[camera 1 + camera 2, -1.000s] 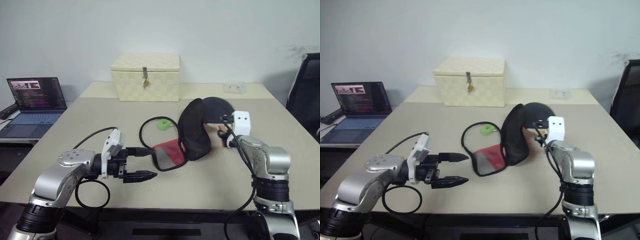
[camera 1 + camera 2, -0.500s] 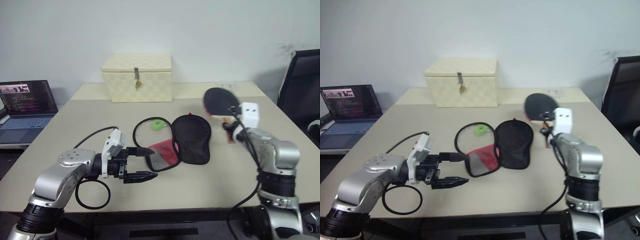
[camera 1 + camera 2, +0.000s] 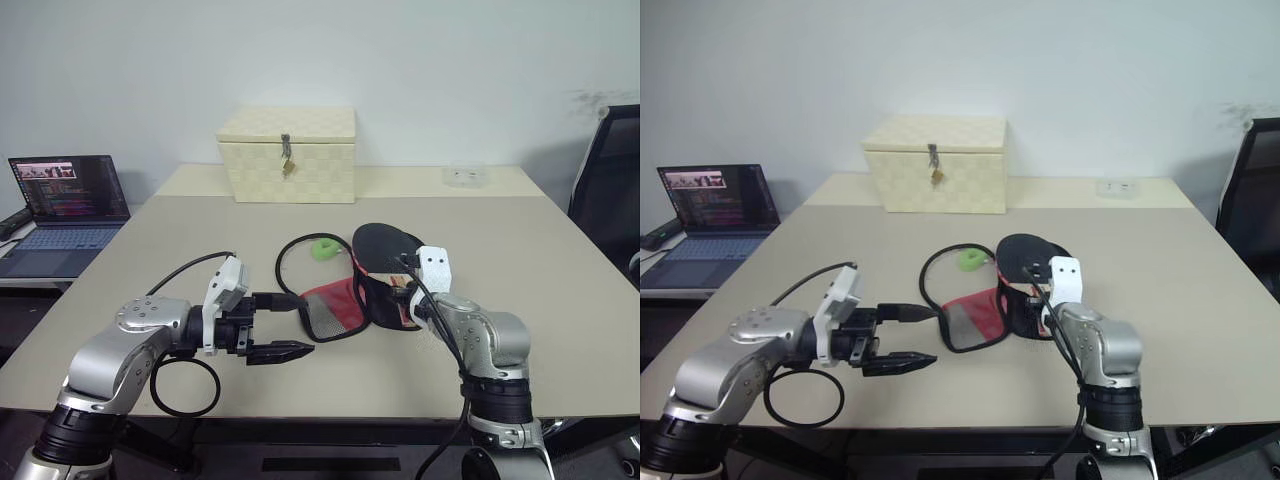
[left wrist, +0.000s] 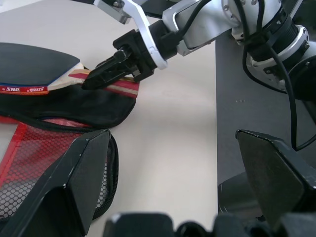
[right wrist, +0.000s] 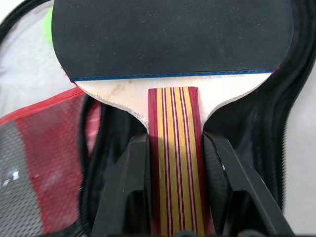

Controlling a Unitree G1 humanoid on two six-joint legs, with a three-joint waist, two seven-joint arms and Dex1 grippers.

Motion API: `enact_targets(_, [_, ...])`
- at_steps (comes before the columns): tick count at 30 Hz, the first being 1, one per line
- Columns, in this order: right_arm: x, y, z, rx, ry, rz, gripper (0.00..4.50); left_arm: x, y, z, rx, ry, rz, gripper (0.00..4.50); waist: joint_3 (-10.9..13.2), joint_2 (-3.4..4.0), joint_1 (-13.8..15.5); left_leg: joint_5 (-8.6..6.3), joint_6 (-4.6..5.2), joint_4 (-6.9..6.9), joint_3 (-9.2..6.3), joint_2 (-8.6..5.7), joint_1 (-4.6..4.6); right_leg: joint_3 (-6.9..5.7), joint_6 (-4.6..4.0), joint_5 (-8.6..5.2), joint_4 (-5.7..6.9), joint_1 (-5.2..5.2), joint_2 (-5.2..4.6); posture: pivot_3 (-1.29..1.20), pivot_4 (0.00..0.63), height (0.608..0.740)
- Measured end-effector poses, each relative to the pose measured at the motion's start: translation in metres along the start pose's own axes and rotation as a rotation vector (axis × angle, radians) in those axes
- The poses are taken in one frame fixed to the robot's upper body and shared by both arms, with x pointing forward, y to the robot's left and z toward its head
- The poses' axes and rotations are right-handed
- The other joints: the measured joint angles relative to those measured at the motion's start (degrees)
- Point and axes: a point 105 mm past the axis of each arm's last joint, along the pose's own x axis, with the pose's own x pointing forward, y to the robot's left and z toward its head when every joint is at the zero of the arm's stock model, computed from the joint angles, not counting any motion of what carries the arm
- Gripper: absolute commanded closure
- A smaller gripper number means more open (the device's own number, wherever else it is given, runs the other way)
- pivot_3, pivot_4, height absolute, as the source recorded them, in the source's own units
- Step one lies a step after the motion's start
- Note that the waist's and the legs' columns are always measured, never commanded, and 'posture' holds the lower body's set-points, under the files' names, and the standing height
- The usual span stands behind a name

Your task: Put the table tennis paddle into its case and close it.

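Observation:
The case lies open in the middle of the table, its black half to the right and its red mesh flap to the left. My right gripper is shut on the striped wooden handle of the table tennis paddle. The paddle's black face sits low over the case's black half, pointing away from me. In the left wrist view, the right gripper clamps the handle just above the black fabric. My left gripper hovers open at the left edge of the mesh flap, holding nothing.
A cream woven box with a metal latch stands at the back of the table. A small green object lies within the outline of the mesh flap, at its far part. An open laptop sits on a side table at far left, and a black chair stands at right.
My right gripper has carried the paddle left and down, from beyond the case's right side to over its black half. The left gripper has stayed in place and open.

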Motion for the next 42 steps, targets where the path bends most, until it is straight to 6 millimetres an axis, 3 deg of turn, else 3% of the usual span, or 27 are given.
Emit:
enact_targets(12, [0.021, -0.008, -0.011, -0.008, 0.012, -0.049, 3.44, -0.001, 0.001, -0.002, 0.002, 0.01, 0.011, 0.06, 0.0, 0.0, -0.09, 0.0, 0.0, 0.0, 0.01, 0.15, 0.01, 0.01, -0.08, 0.04, 0.0, -0.01, 0.17, 0.0, 0.15, 0.74])
enact_targets(22, [0.021, -0.003, 0.0, -0.068, -0.05, -0.053, 0.11, -0.001, 0.002, -0.004, -0.006, 0.015, 0.03, 0.06, 0.0, 0.0, -0.1, 0.0, 0.0, 0.0, 0.0, 0.16, 0.01, 0.03, -0.09, 0.05, 0.0, -0.01, 0.17, 0.0, 0.15, 0.74])
enact_targets(26, [-0.003, 0.003, 0.025, -0.231, -0.154, 0.032, 0.11, -0.002, 0.005, -0.009, -0.024, 0.024, 0.073, 0.06, 0.0, 0.0, -0.05, 0.0, 0.0, 0.0, -0.02, 0.14, 0.0, 0.02, -0.08, 0.04, -0.04, 0.0, 0.17, 0.0, 0.15, 0.74])
enact_targets(31, [-0.041, -0.003, 0.044, -0.334, -0.209, 0.227, 0.11, -0.017, 0.028, -0.022, -0.064, 0.046, 0.235, 0.06, 0.0, 0.0, 0.41, 0.0, 0.0, 0.03, -0.03, 0.16, 0.05, -0.05, -0.06, 0.03, -0.02, 0.03, 0.18, 0.0, 0.15, 0.74])
enact_targets(35, [-0.069, -0.011, 0.06, -0.414, -0.242, 0.346, 0.05, -0.029, 0.045, -0.041, -0.079, 0.08, 0.329, 0.98, -0.01, -0.01, 0.46, 0.0, 0.01, 0.03, 0.03, 0.22, 0.07, -0.08, -0.06, 0.03, -0.03, 0.03, 0.21, 0.0, 0.15, 0.74])
enact_targets(38, [-0.078, -0.014, 0.059, -0.431, -0.22, 0.415, 0.05, -0.032, 0.056, -0.054, -0.096, 0.11, 0.366, 2.12, 0.0, -0.01, 0.53, 0.0, 0.01, 0.03, 0.04, 0.21, 0.08, -0.07, -0.07, 0.04, -0.03, 0.03, 0.22, 0.0, 0.15, 0.74])
enact_targets(42, [-0.093, -0.003, 0.055, -0.452, -0.208, 0.545, 0.05, -0.039, 0.071, -0.076, -0.127, 0.193, 0.415, 3.63, 0.0, -0.01, 0.51, 0.0, 0.01, 0.03, 0.05, 0.21, 0.06, -0.08, -0.1, 0.05, -0.04, 0.03, 0.24, 0.0, 0.15, 0.74])
